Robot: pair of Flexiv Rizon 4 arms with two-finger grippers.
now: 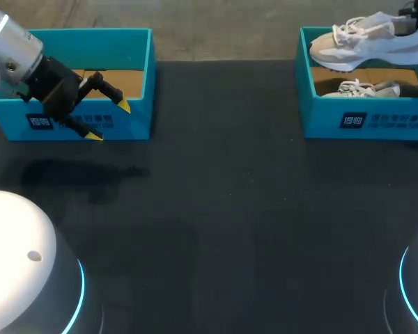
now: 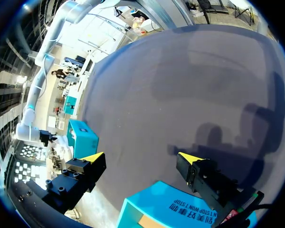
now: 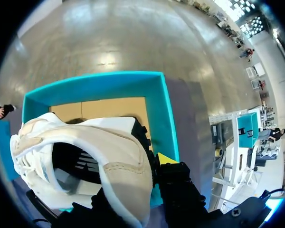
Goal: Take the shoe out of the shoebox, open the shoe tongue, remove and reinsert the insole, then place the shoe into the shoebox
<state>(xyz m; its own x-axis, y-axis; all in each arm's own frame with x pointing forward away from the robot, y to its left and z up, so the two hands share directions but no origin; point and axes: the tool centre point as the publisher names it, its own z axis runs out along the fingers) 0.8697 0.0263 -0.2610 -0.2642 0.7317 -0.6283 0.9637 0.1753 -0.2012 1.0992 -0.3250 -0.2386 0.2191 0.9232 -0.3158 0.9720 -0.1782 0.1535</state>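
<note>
Head view: your right gripper [image 3: 147, 166] clamps the sneaker [image 1: 366, 42] above the right shoebox [image 1: 320, 118]; left gripper [image 1: 109, 120] gapes empty; only lift-out looks done.

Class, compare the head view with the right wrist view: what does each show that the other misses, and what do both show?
Head view only: a second shoe lying in the right shoebox, and that box's printed front wall. Right wrist view only: the lifted shoe seen into its dark inside, and a yellow fingertip at its heel. Both: the lifted shoe above the right shoebox.
</note>
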